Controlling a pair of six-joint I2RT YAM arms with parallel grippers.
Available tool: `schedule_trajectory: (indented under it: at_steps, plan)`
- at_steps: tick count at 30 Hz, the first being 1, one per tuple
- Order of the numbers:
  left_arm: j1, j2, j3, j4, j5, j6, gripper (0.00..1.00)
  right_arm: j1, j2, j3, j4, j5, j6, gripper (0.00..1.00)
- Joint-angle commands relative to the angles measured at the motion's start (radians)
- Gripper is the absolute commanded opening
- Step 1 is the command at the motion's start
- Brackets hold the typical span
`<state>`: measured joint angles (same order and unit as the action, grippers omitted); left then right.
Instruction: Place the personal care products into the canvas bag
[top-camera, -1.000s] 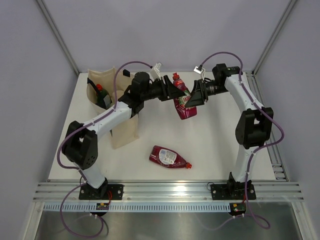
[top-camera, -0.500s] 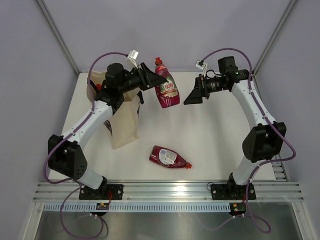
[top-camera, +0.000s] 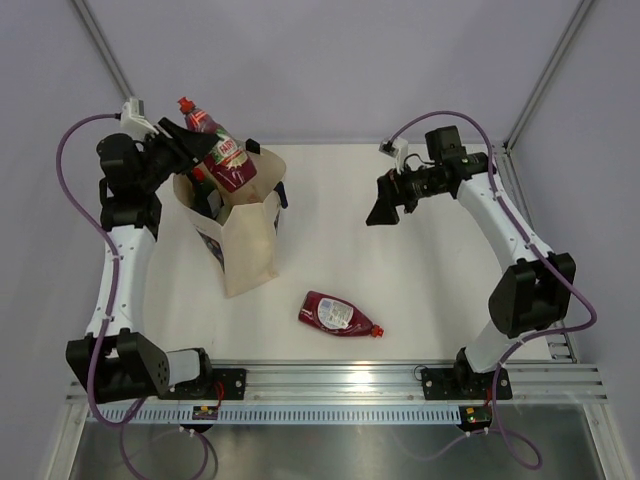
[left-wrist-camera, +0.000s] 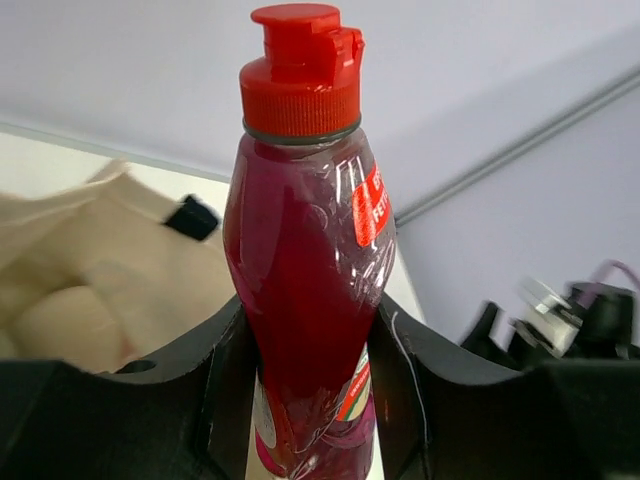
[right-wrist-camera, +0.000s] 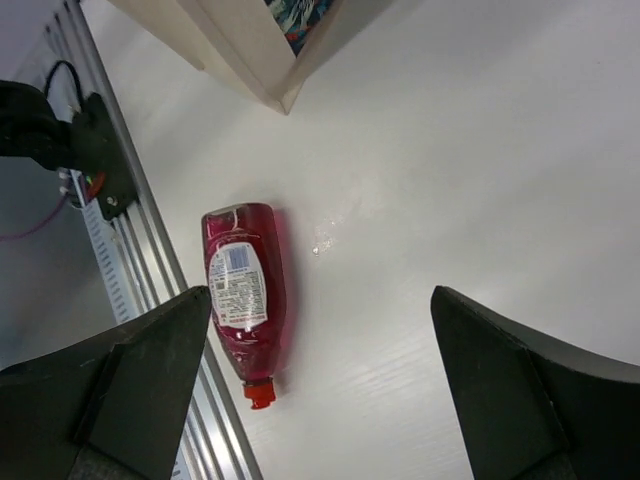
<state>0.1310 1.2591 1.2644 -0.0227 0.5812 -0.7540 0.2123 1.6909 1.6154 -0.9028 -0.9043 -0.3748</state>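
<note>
My left gripper is shut on a dark red bottle with a red cap, holding it tilted over the open mouth of the cream canvas bag. In the left wrist view the bottle stands between my black fingers, and the bag lies behind it on the left. A red-capped green bottle shows inside the bag. A second dark red bottle lies on its side on the table. My right gripper hangs open and empty at mid-right. Its wrist view shows that lying bottle below.
The bag's lower corner with its dark print shows at the top of the right wrist view. An aluminium rail runs along the table's near edge, close to the lying bottle. Frame posts stand at the back corners.
My left arm has swung left and up, carrying the dark red bottle from the table's middle back to above the bag. The right gripper has stayed open and nearly in place, only tilting.
</note>
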Motion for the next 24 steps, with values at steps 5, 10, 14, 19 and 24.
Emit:
schedule_trajectory:
  at_steps: [5, 10, 14, 19, 24]
  plan:
    - [-0.002, 0.078, -0.060, -0.019, -0.052, 0.165, 0.00, 0.171, -0.250, -0.293, 0.348, 0.275, -0.168, 0.99]
    - [-0.002, 0.072, -0.095, -0.124, -0.072, 0.280, 0.01, 0.212, -0.028, -0.181, 0.130, 0.030, -0.069, 0.99]
    - [-0.002, 0.033, -0.155, -0.195, -0.053, 0.315, 0.22, 0.339, -0.016, -0.287, 0.247, 0.146, -0.040, 0.99]
    - [-0.002, -0.076, -0.204, -0.214, -0.080, 0.337, 0.89, 0.461, 0.053, -0.301, 0.236, 0.338, 0.010, 0.99]
    - [-0.002, -0.181, -0.131, -0.269, -0.138, 0.415, 0.99, 0.518, 0.081, -0.331, 0.208, 0.395, -0.053, 0.99]
